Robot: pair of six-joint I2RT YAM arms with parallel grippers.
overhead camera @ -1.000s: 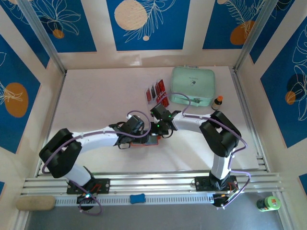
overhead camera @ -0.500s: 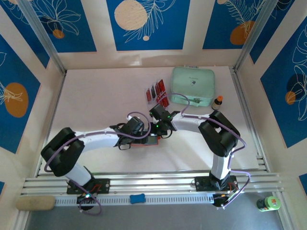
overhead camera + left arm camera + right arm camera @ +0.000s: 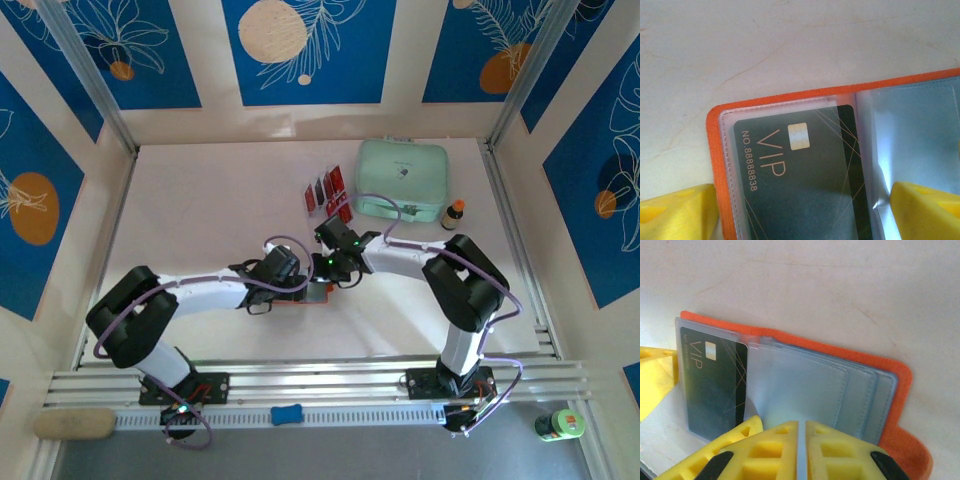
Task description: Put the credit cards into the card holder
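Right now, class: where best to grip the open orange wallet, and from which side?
Probably the bare cover edge of the orange wallet, from the side opposite the black VIP card: it lies flat, and there the cover juts past the clear sleeves.

the orange card holder (image 3: 902, 405) lies open on the pale table (image 3: 840, 280). a black vip card (image 3: 715, 390) sits in its left clear sleeve. the right gripper (image 3: 801, 432) has its yellow fingers almost together at the near edge.
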